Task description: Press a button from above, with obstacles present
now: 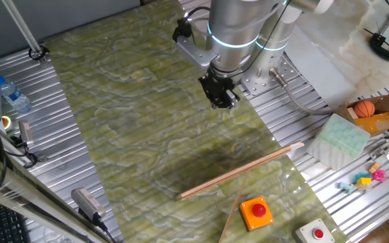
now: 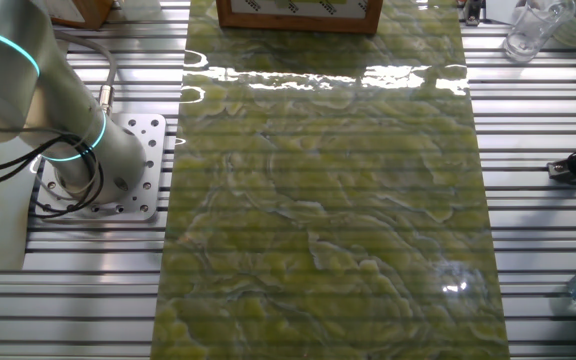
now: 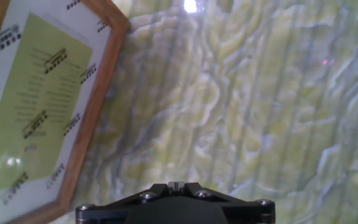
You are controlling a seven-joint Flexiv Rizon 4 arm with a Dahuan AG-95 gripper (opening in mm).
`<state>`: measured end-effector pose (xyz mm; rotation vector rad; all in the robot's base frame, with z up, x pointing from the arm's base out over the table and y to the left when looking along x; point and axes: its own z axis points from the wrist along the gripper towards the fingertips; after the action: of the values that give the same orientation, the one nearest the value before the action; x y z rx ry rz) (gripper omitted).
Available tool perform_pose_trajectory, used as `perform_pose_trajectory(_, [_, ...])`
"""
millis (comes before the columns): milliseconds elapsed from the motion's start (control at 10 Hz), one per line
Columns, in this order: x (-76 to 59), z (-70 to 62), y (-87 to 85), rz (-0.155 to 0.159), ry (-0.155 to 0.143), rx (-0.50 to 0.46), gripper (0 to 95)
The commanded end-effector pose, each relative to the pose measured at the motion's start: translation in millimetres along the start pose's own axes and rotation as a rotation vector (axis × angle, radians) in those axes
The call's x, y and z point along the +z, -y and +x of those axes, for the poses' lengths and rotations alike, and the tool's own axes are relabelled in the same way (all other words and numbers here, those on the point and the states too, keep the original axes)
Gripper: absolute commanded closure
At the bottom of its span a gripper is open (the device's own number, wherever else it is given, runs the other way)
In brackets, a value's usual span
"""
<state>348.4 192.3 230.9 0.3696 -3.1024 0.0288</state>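
The green surface stretches under the arm. The tool hangs above its far end; whether it is open I cannot tell. The wooden picture frame stands between it and the button, well apart at the near edge.

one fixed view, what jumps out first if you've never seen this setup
The silver arm's black tool hangs above the green marbled mat, far from everything else. Near the mat's lower edge sits the orange button with its red cap, a wooden picture frame standing just behind it.
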Motion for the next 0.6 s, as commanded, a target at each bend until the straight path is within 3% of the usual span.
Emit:
perform_pose_trajectory(100, [7.1,6.6,-0.4,-0.148,0.006,0.255,95.0])
perform_pose_trajectory(200, [9.7,8.8,-0.9,-0.123,0.005,0.224,95.0])
perform_pose_trajectory(600, [11.2,7.9,-3.7,-0.089,-0.001,0.214,95.0])
